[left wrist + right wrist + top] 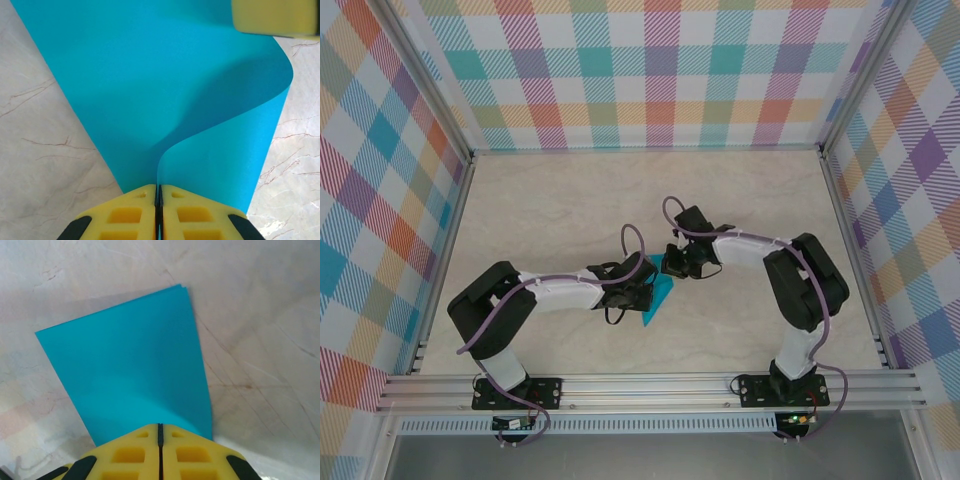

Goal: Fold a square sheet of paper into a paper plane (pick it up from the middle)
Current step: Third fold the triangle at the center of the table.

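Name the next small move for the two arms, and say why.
Probably press the bend in the square sheet of paper flat against the table. The left gripper is shut on it, the right gripper is closed and empty over it, and it curves over loosely, uncreased, with its layered edges nearly matching.

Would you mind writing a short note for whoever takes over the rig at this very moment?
Left end effector: shut on the square sheet of paper, pinching its near edge.
Right end effector: shut but empty, its tips over the same sheet.
Sheet: held by the left gripper only, lying on the middle of the table, bowed in a soft curve. The right wrist view shows two layers at its far corner.
Done: sheet picked up and loosely doubled over.
Left: press the first crease flat, then the nose and wing folds. It has no plane shape yet.
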`<state>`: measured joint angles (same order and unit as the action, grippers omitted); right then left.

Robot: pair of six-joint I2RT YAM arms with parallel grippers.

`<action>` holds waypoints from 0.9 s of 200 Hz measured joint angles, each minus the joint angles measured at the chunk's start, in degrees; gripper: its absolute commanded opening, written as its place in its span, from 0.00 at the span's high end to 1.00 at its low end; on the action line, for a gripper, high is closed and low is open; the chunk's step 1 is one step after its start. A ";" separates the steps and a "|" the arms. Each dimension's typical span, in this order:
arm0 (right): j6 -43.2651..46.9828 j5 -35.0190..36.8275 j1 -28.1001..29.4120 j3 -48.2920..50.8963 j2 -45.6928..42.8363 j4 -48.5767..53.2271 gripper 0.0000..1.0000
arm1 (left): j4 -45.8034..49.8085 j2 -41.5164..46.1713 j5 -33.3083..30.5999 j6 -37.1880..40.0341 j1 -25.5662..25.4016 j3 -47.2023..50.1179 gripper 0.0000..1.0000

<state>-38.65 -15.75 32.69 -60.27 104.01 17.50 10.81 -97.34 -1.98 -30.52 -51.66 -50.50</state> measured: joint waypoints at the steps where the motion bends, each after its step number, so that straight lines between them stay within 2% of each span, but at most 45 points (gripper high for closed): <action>1: 0.09 0.00 0.00 -0.11 0.07 0.13 0.92 | 0.00 -0.02 0.02 0.02 0.00 -0.02 0.90; 64: 5.46 0.68 -0.07 -5.46 4.85 6.88 0.91 | 1.18 -0.35 0.07 0.39 0.00 -0.85 0.90; 180: 6.60 1.11 0.00 -5.95 5.11 7.61 0.90 | 1.77 -0.09 0.20 1.86 0.00 -1.09 0.90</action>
<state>-32.05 -14.63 32.69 -66.22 109.12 25.10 12.58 -97.43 -1.78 -28.67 -51.66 -51.59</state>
